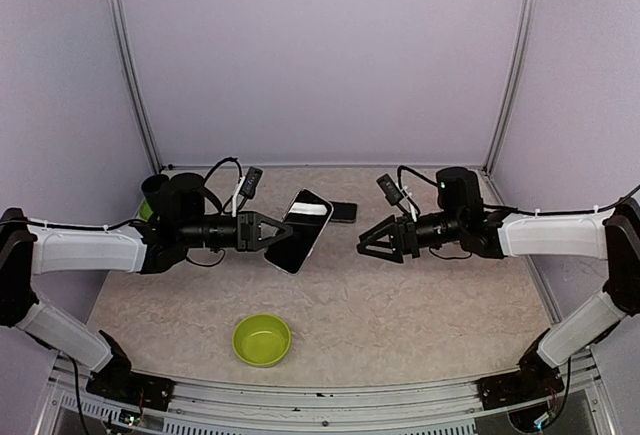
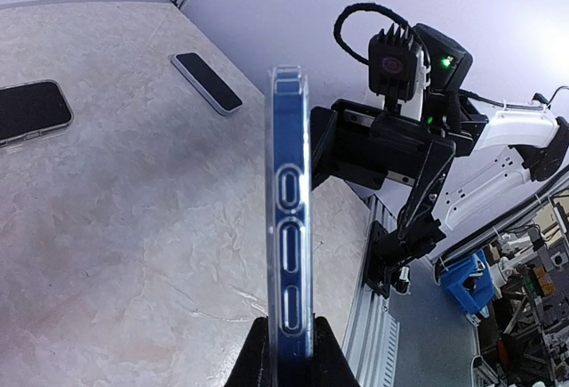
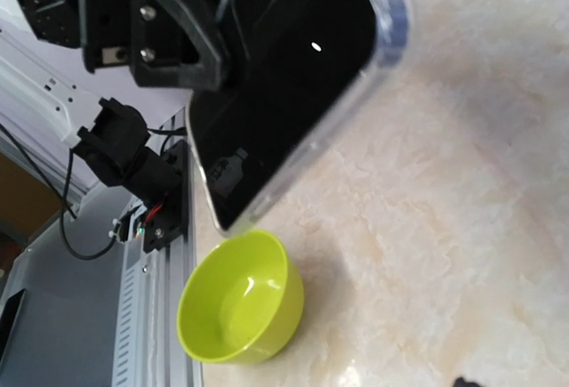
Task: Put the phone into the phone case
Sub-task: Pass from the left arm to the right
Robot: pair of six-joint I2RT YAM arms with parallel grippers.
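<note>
Jaws of the left gripper (image 1: 283, 231) clamp the phone (image 1: 303, 223), seated in its clear phone case (image 2: 291, 245). Right gripper (image 1: 372, 253) at three o'clock, jaws apart.

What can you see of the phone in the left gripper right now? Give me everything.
The phone has a dark glossy screen and blue sides, wrapped in what looks like a clear case with three oval button bumps along one edge. It hangs tilted above the table, in the gap between the two arms. Only the left gripper touches it, its fingers pinched across the two faces.
</note>
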